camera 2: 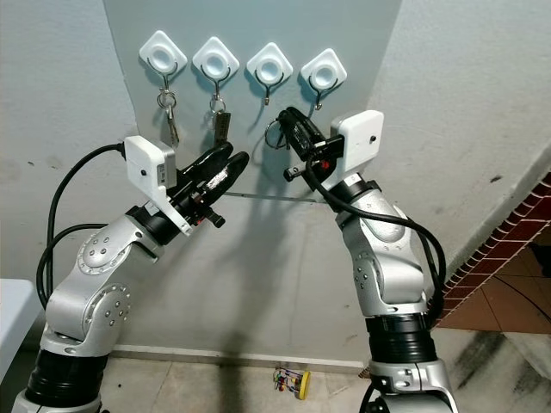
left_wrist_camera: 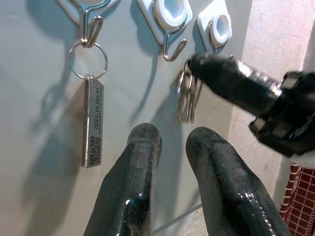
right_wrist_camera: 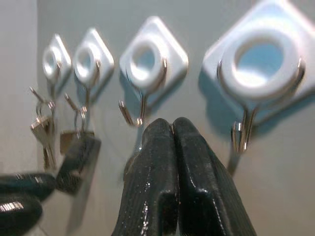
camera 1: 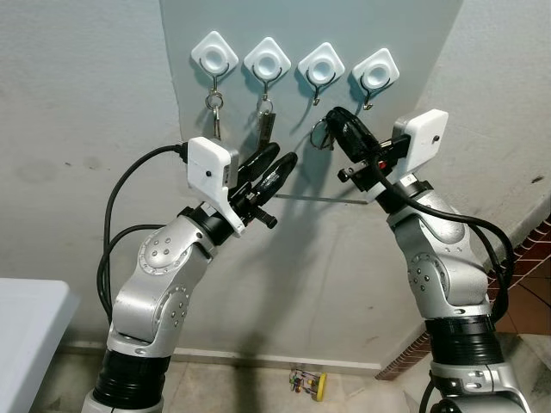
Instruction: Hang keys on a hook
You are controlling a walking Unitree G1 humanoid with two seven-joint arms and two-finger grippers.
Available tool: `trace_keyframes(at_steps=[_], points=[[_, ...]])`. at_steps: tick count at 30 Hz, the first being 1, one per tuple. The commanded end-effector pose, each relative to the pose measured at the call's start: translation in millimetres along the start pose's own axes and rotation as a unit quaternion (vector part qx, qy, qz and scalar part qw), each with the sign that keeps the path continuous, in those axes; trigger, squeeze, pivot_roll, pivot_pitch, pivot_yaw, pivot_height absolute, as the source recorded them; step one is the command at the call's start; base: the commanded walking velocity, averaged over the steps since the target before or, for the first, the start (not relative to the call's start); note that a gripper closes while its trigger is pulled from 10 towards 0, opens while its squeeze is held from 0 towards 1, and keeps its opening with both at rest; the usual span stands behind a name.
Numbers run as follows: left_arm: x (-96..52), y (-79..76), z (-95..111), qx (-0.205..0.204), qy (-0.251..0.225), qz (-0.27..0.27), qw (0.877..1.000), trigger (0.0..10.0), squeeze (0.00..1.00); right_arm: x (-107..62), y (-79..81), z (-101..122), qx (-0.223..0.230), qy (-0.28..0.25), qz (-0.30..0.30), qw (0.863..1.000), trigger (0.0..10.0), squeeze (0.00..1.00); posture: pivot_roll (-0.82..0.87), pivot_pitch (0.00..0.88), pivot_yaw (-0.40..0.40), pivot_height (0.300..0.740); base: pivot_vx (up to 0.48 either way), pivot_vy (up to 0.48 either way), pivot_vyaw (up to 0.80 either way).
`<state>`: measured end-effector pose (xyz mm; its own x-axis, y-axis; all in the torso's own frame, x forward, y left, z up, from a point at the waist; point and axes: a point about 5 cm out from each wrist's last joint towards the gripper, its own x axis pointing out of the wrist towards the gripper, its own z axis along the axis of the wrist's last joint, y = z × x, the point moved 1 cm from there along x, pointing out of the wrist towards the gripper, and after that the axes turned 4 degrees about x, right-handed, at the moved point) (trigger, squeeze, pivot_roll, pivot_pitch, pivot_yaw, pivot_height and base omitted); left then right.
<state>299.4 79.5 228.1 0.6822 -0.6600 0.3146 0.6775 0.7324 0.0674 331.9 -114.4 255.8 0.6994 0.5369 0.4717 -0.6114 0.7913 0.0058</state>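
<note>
While raised to the grey wall panel (camera 1: pixel 301 172), right gripper (camera 1: pixel 333 117) pinched tight on the key ring (camera 1: pixel 320 133), jaws pressed together with no gap in the right wrist view. Ring and keys hanging just under the third hook (camera 1: pixel 319 86) from the robot's left, below its tip and not on it. Fourth hook (camera 1: pixel 370 96) bare, close beside the right gripper's black fingers (right_wrist_camera: pixel 167 162).

Four white diamond-shaped mounts in a row along the panel's top. First hook (camera 1: pixel 213 82) carrying a ring with a small bunch of keys (camera 1: pixel 214 116). Second hook (camera 1: pixel 266 86) carrying a ring with a flat metal tag (left_wrist_camera: pixel 93 123), printed text on its face, too small to read.

Left gripper (camera 1: pixel 275 168) lifted below the second hook, jaws slightly apart and clamped on nothing, fingertips pointing up toward the tag and near the held ring. Tag hanging just beside those fingertips, between the left gripper and the wall.

Low down, pale counter corner (camera 1: pixel 26 327) at the robot's left, small colourful object (camera 1: pixel 308 381) on the floor by the skirting, red brick pattern (camera 1: pixel 525 249) at the right edge.
</note>
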Motion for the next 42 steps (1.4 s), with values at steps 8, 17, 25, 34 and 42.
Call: trace_keyframes(at_steps=[8, 17, 25, 34, 42], points=[[1.6, -4.6, 2.6, 0.008, -0.003, -0.011, 1.0, 10.0, 0.0, -0.8, 5.0, 19.2, 0.007, -0.053, 0.013, 0.998, 10.0, 0.0, -0.06, 0.027, -0.048, 0.74, 0.0, 0.0, 0.0], [2.4, -5.3, 2.0, 0.008, -0.003, -0.013, 1.0, 10.0, 0.0, 0.3, 9.7, 21.9, 0.015, -0.054, 0.019, 0.998, 10.0, 0.0, -0.07, 0.023, -0.047, 0.74, 0.0, 0.0, 0.0], [1.8, -6.2, 1.4, 0.009, -0.001, -0.015, 1.0, 10.0, 0.0, 7.0, 17.8, 21.7, 0.03, -0.047, 0.017, 0.998, 10.0, 0.0, -0.07, 0.024, -0.047, 0.74, 0.0, 0.0, 0.0], [1.2, -6.1, 1.2, 0.009, 0.0, -0.014, 1.0, 10.0, 0.0, 14.1, 20.8, 21.0, 0.037, -0.034, -0.008, 0.999, 10.0, 0.0, -0.06, 0.03, -0.049, 0.74, 0.0, 0.0, 0.0], [1.2, -6.2, 1.1, 0.01, 0.001, -0.012, 1.0, 10.0, 0.0, 15.8, 24.4, 24.2, 0.04, -0.047, 0.007, 0.998, 10.0, 0.0, -0.06, 0.036, -0.053, 0.74, 0.0, 0.0, 0.0]])
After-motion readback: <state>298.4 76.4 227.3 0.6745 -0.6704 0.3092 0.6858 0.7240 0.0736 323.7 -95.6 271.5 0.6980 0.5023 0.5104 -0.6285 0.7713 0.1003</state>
